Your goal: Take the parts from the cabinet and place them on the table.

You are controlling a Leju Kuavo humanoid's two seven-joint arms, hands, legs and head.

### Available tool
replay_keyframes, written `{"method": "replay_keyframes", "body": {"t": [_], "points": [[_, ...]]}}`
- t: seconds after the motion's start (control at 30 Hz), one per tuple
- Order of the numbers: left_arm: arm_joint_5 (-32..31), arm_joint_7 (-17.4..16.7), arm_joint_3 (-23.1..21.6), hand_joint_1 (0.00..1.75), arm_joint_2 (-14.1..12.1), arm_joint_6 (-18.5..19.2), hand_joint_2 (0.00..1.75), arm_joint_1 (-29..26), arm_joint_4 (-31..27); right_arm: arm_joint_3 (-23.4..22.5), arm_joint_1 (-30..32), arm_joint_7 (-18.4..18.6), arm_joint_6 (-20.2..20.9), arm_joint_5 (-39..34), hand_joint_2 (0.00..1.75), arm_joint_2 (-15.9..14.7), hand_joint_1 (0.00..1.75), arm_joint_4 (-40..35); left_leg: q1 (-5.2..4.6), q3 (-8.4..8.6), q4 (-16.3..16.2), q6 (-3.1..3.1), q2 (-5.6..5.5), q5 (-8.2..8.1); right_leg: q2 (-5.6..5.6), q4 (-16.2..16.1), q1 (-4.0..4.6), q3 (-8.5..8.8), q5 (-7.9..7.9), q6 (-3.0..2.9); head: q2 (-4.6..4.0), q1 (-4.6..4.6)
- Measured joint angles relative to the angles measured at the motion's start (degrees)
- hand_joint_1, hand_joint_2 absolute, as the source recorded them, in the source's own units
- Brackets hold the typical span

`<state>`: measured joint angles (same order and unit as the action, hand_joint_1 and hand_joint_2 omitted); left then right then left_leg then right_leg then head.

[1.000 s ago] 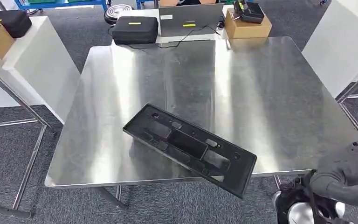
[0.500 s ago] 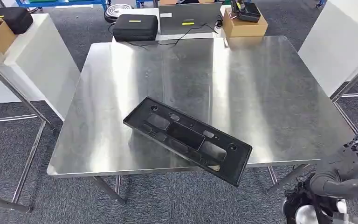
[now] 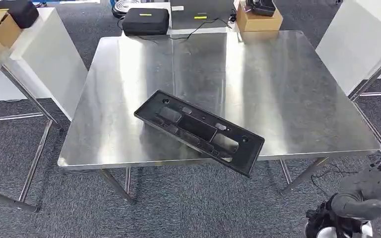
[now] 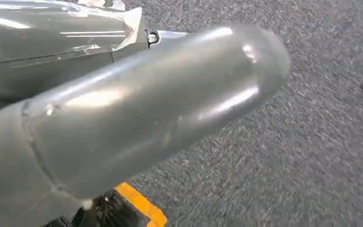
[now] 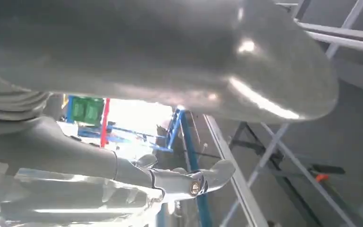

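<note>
A long black plastic part (image 3: 198,130) with several cut-outs lies slantwise on the steel table (image 3: 278,89). Its right end sticks out over the table's near edge. My right hand (image 3: 367,191) hangs low at the table's near right corner, apart from the part and holding nothing. In the right wrist view its thumb (image 5: 170,61) and stretched-out fingers (image 5: 179,182) are apart with nothing between them. In the left wrist view my left hand (image 4: 123,118) hangs over grey carpet, its thick thumb and fingers (image 4: 66,28) holding nothing.
White blocks stand to the left (image 3: 44,59) and right (image 3: 357,44) of the table. Behind it are a black case (image 3: 145,21) and a cardboard box (image 3: 260,20). Another table's steel legs (image 3: 30,129) stand at left. Grey carpet lies around.
The whole picture has shifted: the camera has drawn back and the table sits higher in view. The part stays put on the table. My right hand has sunk lower, away from the table's edge.
</note>
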<state>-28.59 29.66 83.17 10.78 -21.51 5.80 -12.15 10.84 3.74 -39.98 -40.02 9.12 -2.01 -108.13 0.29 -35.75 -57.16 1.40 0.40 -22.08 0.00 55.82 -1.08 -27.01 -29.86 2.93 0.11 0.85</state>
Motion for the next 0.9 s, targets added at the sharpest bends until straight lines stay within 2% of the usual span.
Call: {"method": "replay_keyframes", "body": {"t": [0.03, 0.07, 0.1, 0.13, 0.17, 0.2, 0.23, 0.27, 0.3, 0.33, 0.37, 0.4, 0.43, 0.47, 0.5, 0.53, 0.57, 0.6, 0.63, 0.67, 0.7, 0.73, 0.77, 0.8, 0.83, 0.87, 0.9], "points": [[0.11, 0.02, 0.00, 0.00, -0.20, 0.22, 0.00, -0.09, 0.00, 0.00, 0.07, -0.02, 0.00, 0.39, 0.00, 0.39, 0.00, -0.48, 0.30, -0.21, -0.20, -0.32, -0.01, -0.03, -0.10, -0.35, -0.63, -0.39, 0.64, -1.00, 0.00, -0.09], [0.13, 0.09, 0.00, 0.00, -0.24, 0.41, 0.00, -0.10, 0.00, 0.00, 0.09, -0.02, 0.00, 0.78, 0.00, 0.83, 0.00, -0.80, 0.35, -0.86, -1.56, -0.63, -0.19, -2.58, -0.23, -0.31, -0.55, -0.86, 1.10, -1.68, 0.00, 0.11], [0.13, 0.09, 0.00, 0.00, -0.20, 0.65, 0.00, -0.10, 0.02, 0.00, 0.42, -0.02, 0.00, 1.25, 0.00, 1.29, 0.00, -1.11, 0.40, -1.92, -4.86, -0.99, -0.26, -6.32, -0.34, -0.30, -0.53, -1.49, 1.57, -2.34, 0.00, 0.31], [0.15, 0.11, 0.00, 0.00, -0.20, 0.91, 0.00, -0.10, 0.02, 0.06, 0.79, -0.02, 0.00, 2.07, 0.00, 1.83, 0.00, -1.59, 0.47, -3.16, -9.08, -1.29, -0.27, -9.61, -0.40, -0.26, -0.43, -2.07, 2.09, -2.55, 0.00, 0.37], [0.15, 0.11, 0.00, 0.00, -0.28, 1.20, 0.00, -0.10, 0.02, 0.13, 1.10, -0.02, 0.00, 2.49, 0.00, 2.25, 0.00, -1.92, 0.49, -4.34, -13.48, -1.50, -0.27, -12.08, -0.45, -0.20, -0.33, -2.68, 2.60, -2.59, 0.00, 0.37], [0.17, 0.11, 0.00, 0.00, -0.35, 1.24, 0.00, -0.10, 0.02, 0.13, 1.27, -0.02, 0.00, 2.62, 0.00, 2.56, 0.00, -2.12, 0.49, -5.05, -16.80, -1.57, -0.27, -13.13, -0.46, -0.08, -0.24, -3.08, 3.13, -2.56, 0.00, 0.37], [0.20, 0.09, 0.00, 0.00, -0.41, 1.24, 0.00, -0.09, 0.02, 0.11, 1.47, -0.02, 0.00, 2.53, 0.00, 2.62, 0.00, -2.23, 0.49, -4.59, -17.92, -1.51, -0.27, -12.44, -0.45, 0.08, -0.20, -3.91, 3.70, -2.45, 0.00, 0.39], [0.24, 0.09, 0.00, 0.00, -0.44, 1.22, 0.00, -0.08, 0.02, 0.09, 1.71, -0.02, 0.00, 2.09, 0.00, 2.58, 0.00, -2.29, 0.49, -2.86, -16.49, -1.35, -0.27, -10.62, -0.42, 0.33, -0.20, -4.60, 4.10, -2.25, 0.00, 0.39], [0.24, 0.09, 0.00, 0.00, -0.44, 1.16, 0.00, -0.09, 0.02, -0.02, 1.81, 0.00, 0.00, 1.38, 0.00, 2.40, 0.00, -2.29, 0.49, 0.20, -12.66, -1.16, -0.27, -8.55, -0.42, 0.54, -0.20, -5.18, 4.41, -2.12, 0.00, 0.37], [0.24, 0.09, 0.00, 0.00, -0.44, 1.07, 0.00, -0.03, 0.02, -0.13, 1.87, -0.02, 0.00, 0.74, 0.00, 2.23, 0.00, -2.29, 0.49, 4.22, -6.98, -0.89, -0.27, -6.97, -0.41, 0.69, -0.21, -5.59, 4.68, -1.76, 0.00, 0.42], [0.24, 0.09, 0.00, 0.00, -0.46, 0.96, 0.00, 0.07, 0.02, -0.37, 1.90, 0.00, 0.00, -0.01, 0.00, 1.92, 0.00, -2.29, 0.48, 7.78, -1.73, -0.57, -0.36, -7.22, -0.43, 0.81, -0.20, -5.72, 5.01, -1.61, 0.00, 0.42], [0.24, 0.09, 0.00, 0.00, -0.48, 0.72, 0.00, 0.20, 0.02, -0.63, 2.02, -0.02, 0.00, -0.62, 0.00, 1.59, 0.00, -2.29, 0.18, 9.30, 1.18, -0.32, -0.49, -8.23, -0.46, 0.88, 0.19, -6.07, 5.34, -1.13, 0.00, 0.37], [0.22, 0.11, -0.02, 0.00, -0.46, 0.44, 0.00, 0.13, 0.02, -0.85, 2.07, -0.02, -0.02, -1.03, 0.00, 1.33, 0.00, -2.27, -0.06, 8.68, 0.54, 0.14, -0.58, -7.72, -0.60, 0.65, 0.10, -5.99, 5.83, -0.71, 0.00, 0.13], [0.22, 0.13, -0.02, 0.00, -0.46, 0.22, 0.00, 0.12, 0.02, -1.01, 2.12, 0.00, -0.02, -1.38, 0.00, 1.09, 0.00, -2.16, -0.21, 8.46, 0.66, 0.26, -0.58, -7.72, -0.61, 0.68, 0.05, -6.09, 6.10, -0.40, 0.00, 0.42], [0.22, 0.13, 0.00, 0.00, -0.50, 0.11, 0.00, 0.12, 0.02, -1.18, 2.39, 0.00, -0.02, -1.60, 0.00, 1.00, 0.00, -2.03, -0.37, 8.21, 0.56, 0.65, -0.59, -7.46, -0.61, 0.45, -0.08, -6.09, 6.56, 0.13, 0.00, 0.26], [0.22, 0.13, 0.00, 0.00, -0.48, -0.05, 0.00, 0.09, 0.02, -1.46, 2.82, 0.00, -0.02, -1.58, 0.00, 0.89, 0.00, -1.84, -0.23, 7.30, 1.27, 1.40, -0.51, -6.63, -0.57, 0.42, 0.21, -6.13, 6.96, 0.54, 0.00, 0.28], [0.22, 0.13, 0.00, 0.00, -0.35, -0.11, 0.00, 0.17, 0.02, -1.73, 3.15, 0.00, 0.00, -1.36, 0.00, 0.78, 0.00, -1.37, 0.02, 7.14, 1.49, 1.90, -0.04, -5.80, -0.37, 1.54, -0.05, -7.04, 5.52, 0.33, 0.00, 0.37], [0.22, 0.20, 0.00, 0.00, -0.37, -0.22, 0.00, 0.29, 0.00, -1.90, 3.27, 0.00, 0.00, -0.46, 0.00, 0.87, 0.00, -0.83, 0.02, 6.29, 1.54, 2.61, -0.05, -5.15, -0.28, 4.21, 0.00, -8.43, 2.47, -0.34, 0.00, -0.09], [0.24, 0.20, 0.00, 0.00, -0.39, -0.37, 0.00, 0.29, 0.02, -2.18, 3.44, 0.00, 0.00, 0.99, 0.00, 1.24, 0.00, -0.07, -0.08, 5.46, 1.52, 2.65, 0.02, -4.56, -0.25, 8.31, 0.00, -9.77, -0.75, -0.83, 0.00, -0.24], [0.35, 0.20, 0.00, 0.00, -0.35, -0.66, 0.00, 0.26, 0.02, -2.45, 3.80, 0.00, -0.02, 2.70, 0.00, 1.98, 0.00, 0.57, -0.17, 4.62, 1.50, 2.80, 0.09, -3.92, -0.25, 12.99, -0.02, -11.15, -3.44, -1.05, 0.00, -0.26], [0.46, 0.13, 0.00, 0.00, -0.31, -0.75, 0.00, 0.22, 0.02, -2.78, 4.33, 0.00, -0.02, 4.66, 0.00, 2.91, 0.00, 1.27, -0.24, 3.70, 1.42, 2.79, 0.11, -3.23, -0.24, 17.22, -0.02, -12.05, -5.12, -0.96, 0.00, -0.26], [0.70, -0.07, 0.00, 0.00, -0.26, -0.77, 0.00, 0.19, 0.02, -3.21, 4.86, 0.00, -0.02, 7.15, 0.00, 4.08, 0.00, 2.31, -0.28, 2.84, 1.40, 2.73, 0.15, -2.60, -0.24, 19.42, -0.03, -11.89, -5.05, -0.41, 0.00, -0.35], [0.85, -0.22, 0.00, 0.00, -0.13, -0.77, 0.00, 0.19, 0.02, -3.89, 5.22, 0.00, -0.02, 9.34, 0.00, 5.18, 0.00, 3.66, -0.29, 2.37, 1.35, 2.63, 0.19, -1.99, -0.24, 18.78, -0.02, -10.48, -3.86, 0.29, 0.00, -0.28], [0.92, -0.28, 0.00, 0.00, -0.09, -0.72, 0.00, 0.19, 0.02, -4.75, 5.52, 0.00, -0.02, 10.65, 0.00, 6.23, 0.00, 4.99, -0.30, 1.64, 1.27, 2.50, 0.17, -1.42, -0.25, 15.99, -0.03, -8.06, -2.21, 0.89, 0.00, -0.37], [0.96, -0.31, 0.00, 0.00, 0.04, -0.72, 0.00, 0.20, 0.02, -5.51, 5.80, 0.00, -0.02, 11.10, 0.00, 6.86, 0.00, 5.86, -0.30, 0.97, 1.12, 2.34, 0.07, -0.87, -0.25, 11.44, -0.04, -4.78, -0.65, 1.22, 0.00, -0.35], [1.01, -0.31, 0.00, 0.00, 0.11, -0.70, 0.00, 0.20, 0.02, -6.08, 5.88, 0.00, -0.02, 11.34, 0.00, 7.41, 0.00, 6.32, -0.30, 0.44, 0.87, 2.09, 0.01, -0.40, -0.25, 5.62, 0.02, -0.82, -0.12, 0.93, 0.00, -0.39], [1.09, -0.33, 0.02, 0.00, 0.22, -0.70, 0.00, 0.17, 0.02, -6.57, 5.83, 0.00, -0.02, 11.17, 0.00, 7.84, 0.00, 6.69, -0.43, 0.03, 0.64, 1.76, -0.02, -0.09, -0.26, 0.79, 0.23, 2.67, -0.85, 0.29, 0.00, -0.48]]}}
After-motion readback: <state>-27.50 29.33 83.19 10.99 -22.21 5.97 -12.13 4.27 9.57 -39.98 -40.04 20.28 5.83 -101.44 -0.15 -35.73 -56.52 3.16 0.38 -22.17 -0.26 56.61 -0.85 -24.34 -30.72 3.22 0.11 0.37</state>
